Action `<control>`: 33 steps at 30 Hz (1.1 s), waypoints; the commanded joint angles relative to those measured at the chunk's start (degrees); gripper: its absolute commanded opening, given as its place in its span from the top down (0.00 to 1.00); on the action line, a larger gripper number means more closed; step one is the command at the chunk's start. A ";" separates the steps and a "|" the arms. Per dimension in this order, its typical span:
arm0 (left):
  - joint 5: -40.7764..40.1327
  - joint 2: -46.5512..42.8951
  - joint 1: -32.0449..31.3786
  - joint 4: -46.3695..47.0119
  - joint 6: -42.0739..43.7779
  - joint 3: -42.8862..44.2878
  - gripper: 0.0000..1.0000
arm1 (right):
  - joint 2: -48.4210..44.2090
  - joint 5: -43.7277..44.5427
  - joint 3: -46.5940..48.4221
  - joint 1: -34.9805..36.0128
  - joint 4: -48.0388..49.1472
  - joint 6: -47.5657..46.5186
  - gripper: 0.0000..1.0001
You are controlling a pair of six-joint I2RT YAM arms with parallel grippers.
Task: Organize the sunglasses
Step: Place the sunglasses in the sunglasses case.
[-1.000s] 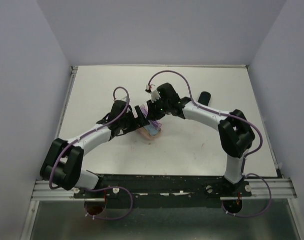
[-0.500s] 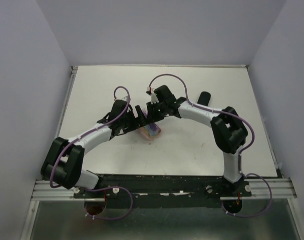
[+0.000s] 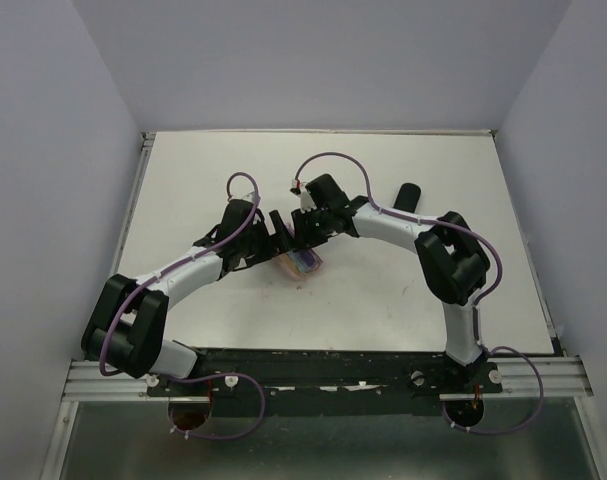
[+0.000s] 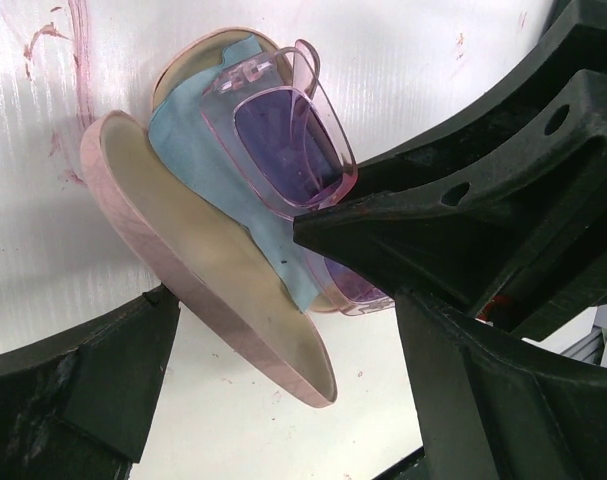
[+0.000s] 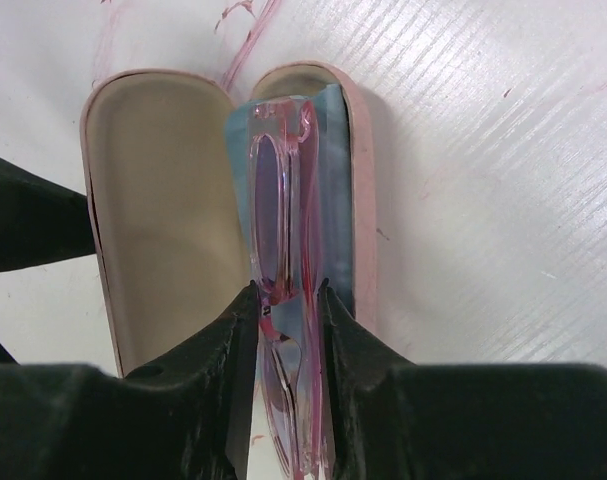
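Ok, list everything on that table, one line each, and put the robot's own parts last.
sunglasses: one pair, pale pink-purple, folded, lying on the cloth in the open case
pink case: one, pink with a beige lining, open, mid-table between the two hands
cloth: one, light blue, inside the pink case under the sunglasses
black case: one, black, alone toward the back right of the table
table: one, white, with red marks near the pink case
left hand: one, black, open, over the pink case
right hand: one, black, fingers closed on the sunglasses
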 commanded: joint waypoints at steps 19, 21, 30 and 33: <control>2.08 -0.40 0.23 1.67 0.54 0.15 0.03 | 1.48 -1.49 0.76 1.52 -0.39 -2.44 0.59; 1.99 -0.57 0.23 1.67 0.54 0.14 0.03 | 1.57 -1.57 0.84 1.52 -0.39 -2.44 0.56; 1.90 -0.75 0.23 1.49 0.71 0.06 0.03 | 0.43 -0.61 1.28 1.52 -1.09 -2.26 0.50; 1.90 -0.75 0.23 1.58 0.62 0.06 0.02 | -0.53 -0.52 1.37 1.44 -1.09 -2.26 0.49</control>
